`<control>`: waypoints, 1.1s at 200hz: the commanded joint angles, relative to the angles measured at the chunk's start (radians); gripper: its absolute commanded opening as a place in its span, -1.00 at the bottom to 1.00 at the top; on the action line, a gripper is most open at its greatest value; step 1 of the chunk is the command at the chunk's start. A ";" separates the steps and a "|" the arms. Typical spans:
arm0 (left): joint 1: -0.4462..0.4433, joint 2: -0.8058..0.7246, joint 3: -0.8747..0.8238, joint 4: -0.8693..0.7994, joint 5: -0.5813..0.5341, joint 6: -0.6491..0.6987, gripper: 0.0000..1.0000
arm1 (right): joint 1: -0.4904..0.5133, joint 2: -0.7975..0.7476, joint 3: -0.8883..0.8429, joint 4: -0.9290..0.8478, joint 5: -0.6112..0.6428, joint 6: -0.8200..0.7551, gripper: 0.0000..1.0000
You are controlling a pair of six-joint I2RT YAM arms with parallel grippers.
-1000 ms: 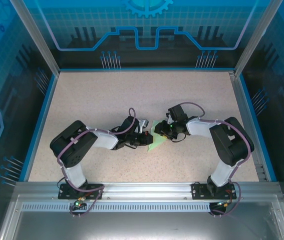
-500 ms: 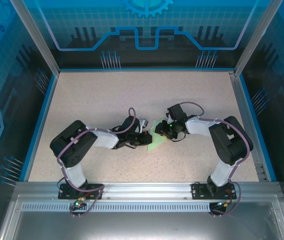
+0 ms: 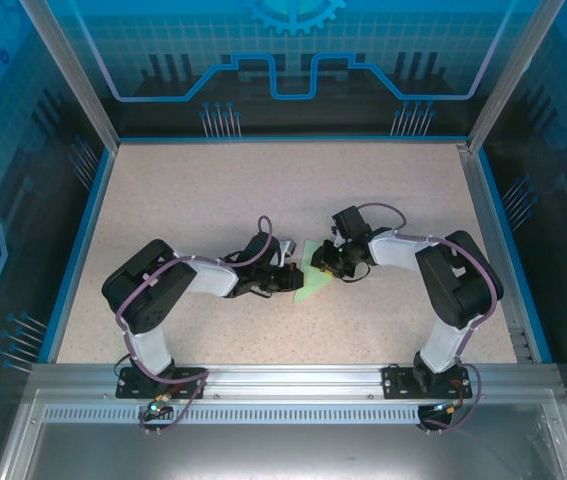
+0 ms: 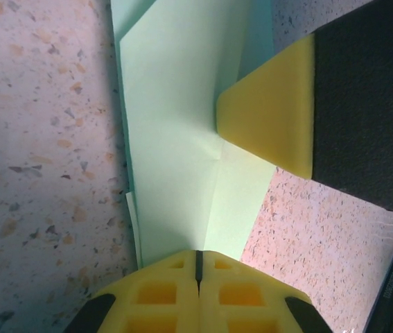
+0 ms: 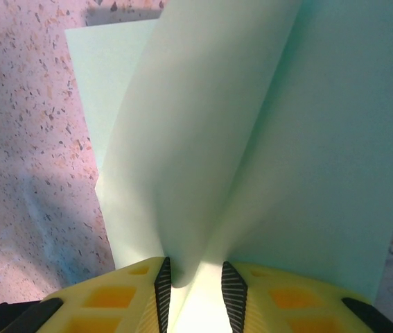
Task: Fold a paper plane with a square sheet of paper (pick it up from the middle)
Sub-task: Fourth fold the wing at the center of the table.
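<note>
On my left, the left gripper (image 4: pixel 197 267) is clenched tight, its yellow tips low on the tabletop (image 4: pixel 44 173) and right against the near edge of the square sheet of paper (image 4: pixel 182 139). I cannot tell whether that edge is nipped between the tips or only butts against them. The sheet lies mid-table between the two arms, already doubled over, with layered edges showing along its left side and a faint crease across it.

To the right, the right gripper (image 5: pixel 195 284) has its jaws partly apart, straddling a raised fold of the sheet that stands up between the ridged pads. I do not see it clamped yet. From the left wrist view, one of its fingers (image 4: pixel 269 118) rests on the sheet's upper right part.

My worry is the fold landing off-line: if the right jaws bite while the ridge leans to one side, the crease will set crooked. Should the right arm pull while the left end is pinned, this thin paper could tear or wrinkle. If the left end is not truly held, the whole sheet will slide and the layers will shear apart
</note>
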 commanded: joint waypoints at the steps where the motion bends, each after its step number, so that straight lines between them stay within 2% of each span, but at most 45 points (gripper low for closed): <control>1: -0.003 0.010 0.017 -0.054 -0.027 0.025 -1.00 | 0.012 0.085 -0.026 -0.098 0.112 0.000 -0.38; 177: -0.003 0.018 0.028 -0.107 -0.048 0.014 -1.00 | 0.041 0.152 0.079 -0.246 0.168 -0.036 -0.34; 220: 0.000 -0.038 0.024 -0.084 -0.037 0.007 -1.00 | 0.049 0.166 0.088 -0.269 0.188 -0.035 -0.34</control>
